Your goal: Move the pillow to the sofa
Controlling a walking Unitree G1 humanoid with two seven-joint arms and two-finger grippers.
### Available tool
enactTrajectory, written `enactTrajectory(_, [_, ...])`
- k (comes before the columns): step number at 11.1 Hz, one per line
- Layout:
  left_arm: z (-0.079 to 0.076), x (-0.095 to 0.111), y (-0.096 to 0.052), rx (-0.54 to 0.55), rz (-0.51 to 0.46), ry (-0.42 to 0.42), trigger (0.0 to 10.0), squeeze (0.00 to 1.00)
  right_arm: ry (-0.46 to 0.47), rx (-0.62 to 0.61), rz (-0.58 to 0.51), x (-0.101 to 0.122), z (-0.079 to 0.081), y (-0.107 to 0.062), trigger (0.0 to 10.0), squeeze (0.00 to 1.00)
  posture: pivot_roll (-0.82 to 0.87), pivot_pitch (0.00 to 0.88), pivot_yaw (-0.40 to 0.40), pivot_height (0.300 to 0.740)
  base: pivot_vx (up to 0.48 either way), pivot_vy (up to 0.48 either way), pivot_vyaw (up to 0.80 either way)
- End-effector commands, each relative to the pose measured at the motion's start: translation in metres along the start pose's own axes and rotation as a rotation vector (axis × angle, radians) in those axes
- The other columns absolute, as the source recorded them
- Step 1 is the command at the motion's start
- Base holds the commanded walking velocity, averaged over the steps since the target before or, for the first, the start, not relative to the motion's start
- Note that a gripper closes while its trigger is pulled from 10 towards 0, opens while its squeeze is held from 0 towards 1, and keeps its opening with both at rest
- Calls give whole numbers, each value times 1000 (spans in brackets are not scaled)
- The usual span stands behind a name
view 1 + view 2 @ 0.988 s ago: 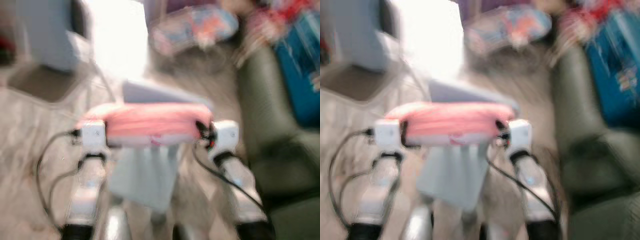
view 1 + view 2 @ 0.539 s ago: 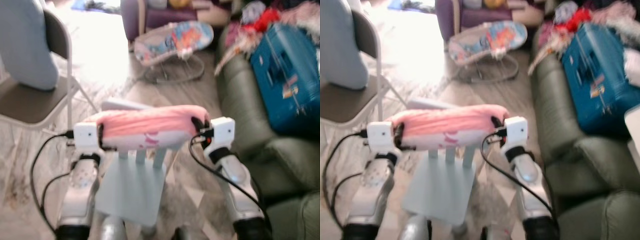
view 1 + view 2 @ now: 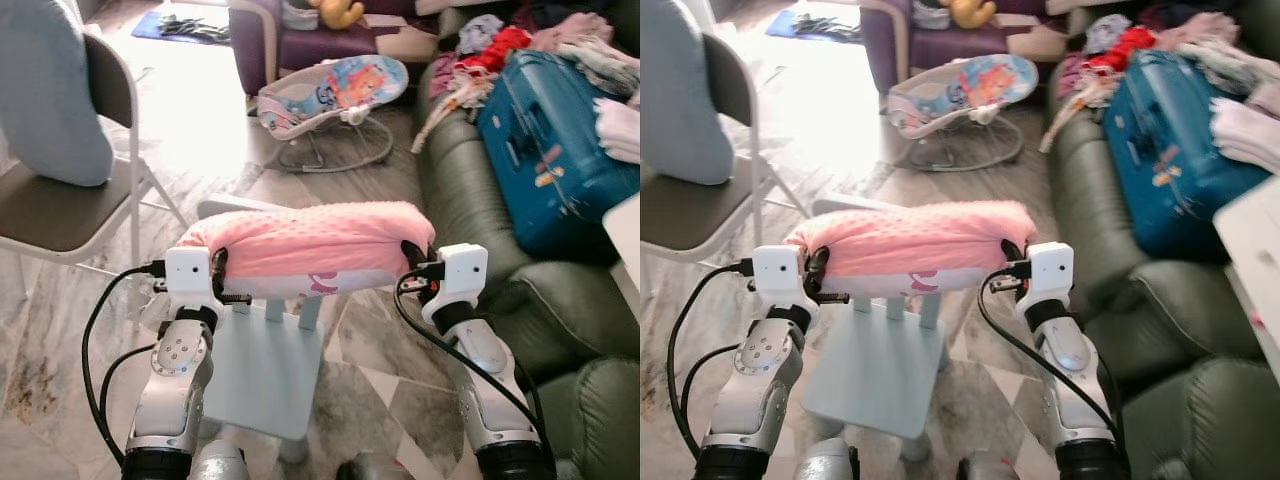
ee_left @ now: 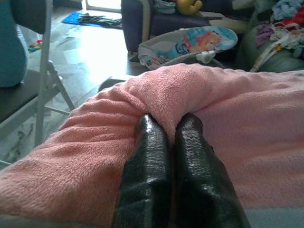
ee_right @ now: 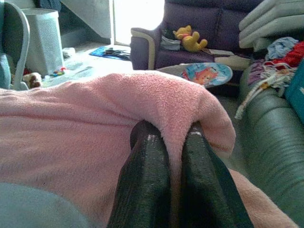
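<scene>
A pink fleecy pillow (image 3: 310, 240) hangs in the air in front of me, stretched between both arms above a small light-blue chair (image 3: 265, 365). My left gripper (image 4: 167, 124) is shut on a fold at the pillow's left end. My right gripper (image 5: 172, 130) is shut on a fold at its right end. The dark green sofa (image 3: 470, 190) runs along my right side, apart from the pillow.
A blue suitcase (image 3: 545, 150) and heaped clothes (image 3: 480, 50) lie on the sofa's far part. A folding chair (image 3: 60, 200) with a blue cushion stands at the left. A baby bouncer (image 3: 330, 95) sits on the floor ahead, a purple armchair (image 3: 290, 40) behind it.
The view has steadied and shifted, bringing more of the sofa and suitcase into sight. The pillow stays held between both grippers.
</scene>
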State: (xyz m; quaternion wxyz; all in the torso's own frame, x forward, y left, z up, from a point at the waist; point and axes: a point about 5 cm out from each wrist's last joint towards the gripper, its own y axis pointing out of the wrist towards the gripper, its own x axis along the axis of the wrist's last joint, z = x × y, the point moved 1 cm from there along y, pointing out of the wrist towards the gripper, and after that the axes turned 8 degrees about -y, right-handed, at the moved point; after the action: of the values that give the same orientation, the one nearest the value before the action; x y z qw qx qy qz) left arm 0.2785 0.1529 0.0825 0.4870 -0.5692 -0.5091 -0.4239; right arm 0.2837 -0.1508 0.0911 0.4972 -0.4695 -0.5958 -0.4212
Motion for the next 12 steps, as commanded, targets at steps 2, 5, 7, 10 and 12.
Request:
enactTrajectory(2, [4,3,-1,12,-3,2,10000,0,-4,-61,3,1,-14,-3,10000,0,-42,87,-57,740,-268,0,0])
enactTrajectory(5, [2,1,-1,6,7,-1,10000,0,-4,-63,10,0,-13,-4,10000,0,-47,89,-55,740,-295,0,0])
enactTrajectory(7, [2,1,-1,7,10,-4,10000,0,-4,-65,13,0,-14,-4,10000,0,-49,91,-56,740,-292,0,0])
enactTrajectory(10, [3,1,-1,14,11,-13,10000,0,-4,-62,21,-1,-14,-4,10000,0,-47,96,-55,740,-292,0,0])
enactTrajectory(12, [4,2,0,15,13,-14,10000,0,-2,-63,23,-1,-13,-3,10000,0,-47,97,-54,740,-292,0,0])
